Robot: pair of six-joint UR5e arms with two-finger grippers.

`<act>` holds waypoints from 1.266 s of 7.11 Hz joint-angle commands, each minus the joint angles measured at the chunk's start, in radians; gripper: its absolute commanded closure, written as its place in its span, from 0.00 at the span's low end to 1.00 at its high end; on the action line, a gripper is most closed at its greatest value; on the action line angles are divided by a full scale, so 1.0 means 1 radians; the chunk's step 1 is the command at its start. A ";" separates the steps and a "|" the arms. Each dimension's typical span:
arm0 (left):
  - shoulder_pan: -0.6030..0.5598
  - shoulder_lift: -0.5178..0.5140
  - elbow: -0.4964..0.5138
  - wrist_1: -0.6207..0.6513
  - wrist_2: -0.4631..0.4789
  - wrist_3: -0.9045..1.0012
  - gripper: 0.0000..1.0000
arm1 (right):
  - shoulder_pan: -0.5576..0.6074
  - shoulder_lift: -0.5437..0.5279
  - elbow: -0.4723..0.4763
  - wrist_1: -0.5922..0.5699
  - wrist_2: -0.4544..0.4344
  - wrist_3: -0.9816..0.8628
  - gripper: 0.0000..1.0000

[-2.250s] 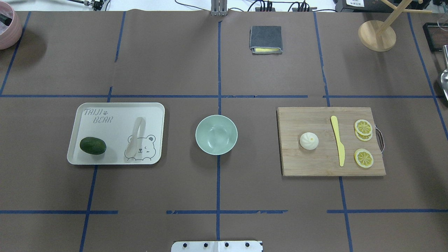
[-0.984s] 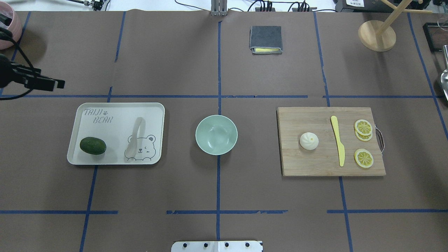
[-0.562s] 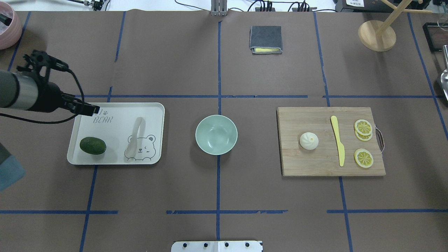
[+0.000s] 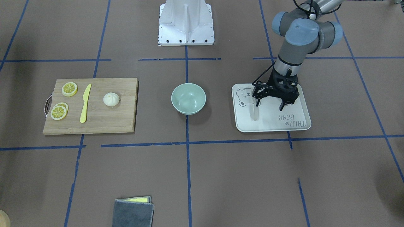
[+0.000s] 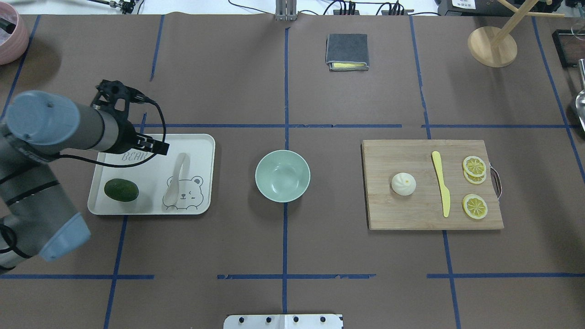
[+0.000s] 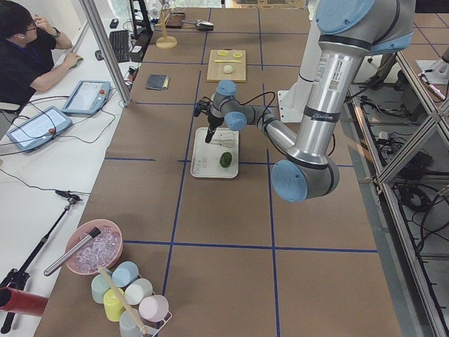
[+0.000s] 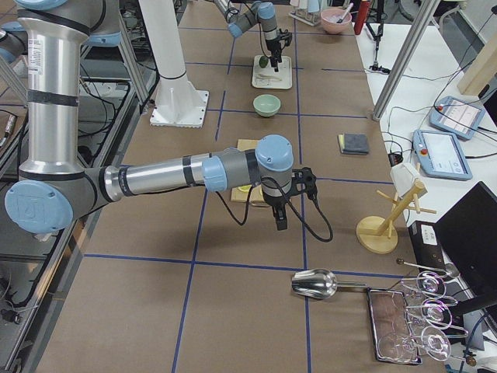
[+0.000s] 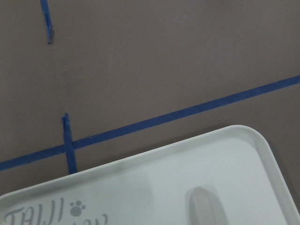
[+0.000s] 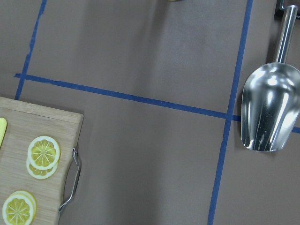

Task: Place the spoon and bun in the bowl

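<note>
Overhead exterior view, near to far. Spoon (image 5: 176, 180) seen lying on tray (image 5: 201, 146), scoop toward robot, dark green fruit (image 5: 121, 190) on same tray, apart from it. Bowl (image 5: 282, 176) found between tray and cutting board (image 5: 388, 214), apart from both. Bun (image 5: 403, 184) seen resting on board, near yellow knife (image 5: 441, 183). Left gripper (image 4: 269, 107) held over tray's far part, fingers spread, spoon handle just beside. Right gripper (image 7: 278, 216) shown only in exterior right view; it is open. Folded cloth (image 5: 347, 51) noted farthest.
</note>
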 commanded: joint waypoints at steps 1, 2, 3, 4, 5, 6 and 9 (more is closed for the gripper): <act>0.039 -0.010 0.022 0.002 0.028 -0.086 0.30 | 0.000 -0.001 -0.002 0.000 0.000 -0.001 0.00; 0.039 -0.011 0.036 0.001 0.029 -0.084 0.30 | 0.000 -0.001 0.000 0.000 0.000 -0.001 0.00; 0.046 -0.011 0.045 0.001 0.028 -0.084 0.33 | 0.000 -0.001 0.000 0.000 0.000 -0.001 0.00; 0.051 -0.011 0.052 -0.001 0.029 -0.086 0.40 | 0.000 -0.001 -0.002 0.000 0.000 -0.003 0.00; 0.054 -0.011 0.055 -0.025 0.029 -0.078 0.63 | 0.000 -0.001 -0.002 0.000 0.000 -0.003 0.00; 0.054 -0.011 0.074 -0.057 0.029 -0.078 0.76 | 0.000 -0.001 -0.002 0.000 0.000 -0.001 0.00; 0.052 -0.016 0.047 -0.070 0.031 -0.086 1.00 | 0.000 -0.001 0.000 0.002 0.000 -0.001 0.00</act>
